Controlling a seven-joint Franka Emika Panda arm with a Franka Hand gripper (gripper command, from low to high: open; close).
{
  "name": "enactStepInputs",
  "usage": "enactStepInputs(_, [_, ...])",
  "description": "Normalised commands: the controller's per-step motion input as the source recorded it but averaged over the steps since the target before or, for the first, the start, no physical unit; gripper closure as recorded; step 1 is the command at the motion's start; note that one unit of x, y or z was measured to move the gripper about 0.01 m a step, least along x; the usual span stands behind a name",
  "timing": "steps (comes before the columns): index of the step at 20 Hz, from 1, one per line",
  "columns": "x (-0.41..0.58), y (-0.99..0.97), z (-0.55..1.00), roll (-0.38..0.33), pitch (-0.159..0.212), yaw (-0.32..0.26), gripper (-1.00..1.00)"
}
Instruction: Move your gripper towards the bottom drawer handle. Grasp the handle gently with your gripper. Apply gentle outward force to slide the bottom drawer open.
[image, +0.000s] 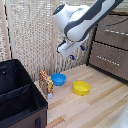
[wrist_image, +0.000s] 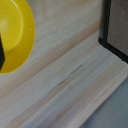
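In the exterior view the dark brown dresser stands at the right. Its bottom drawer (image: 114, 64) is about as tall as the one above and looks shut. The bottom drawer handle (image: 107, 58) is a thin silver bar across it. My gripper (image: 77, 52), white with two blue-tipped fingers (image: 83, 48), hangs in the air to the exterior view's left of the dresser, above the bowls. It is apart from the handle, open and empty. The wrist view shows no handle, only table top, a yellow bowl and a corner of the dresser.
A drawer of about the same height with its own silver bar (image: 116, 32) sits above. On the wooden table top are a yellow bowl (image: 81, 88) (wrist_image: 12, 35), a blue bowl (image: 58, 79), a patterned packet (image: 46, 82) and a black fabric box (image: 17, 95). A wicker screen (image: 35, 30) stands behind.
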Motion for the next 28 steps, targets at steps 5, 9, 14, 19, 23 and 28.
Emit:
enactStepInputs(5, [0.0,-0.27,-0.38,-0.372,-0.005,0.08,-1.0])
enactStepInputs(9, [0.039,-0.3,-0.29,-0.365,-0.03,0.084,-1.0])
enactStepInputs(14, [0.125,-0.27,-0.22,-0.364,0.042,0.07,-1.0])
enactStepInputs(19, [0.032,-0.41,-0.13,-0.14,0.118,0.191,-1.0])
enactStepInputs(23, [0.001,-0.44,-0.07,-0.104,0.062,0.217,-1.0])
enactStepInputs(28, [-0.182,-0.61,0.01,-0.179,-0.018,0.113,-1.0])
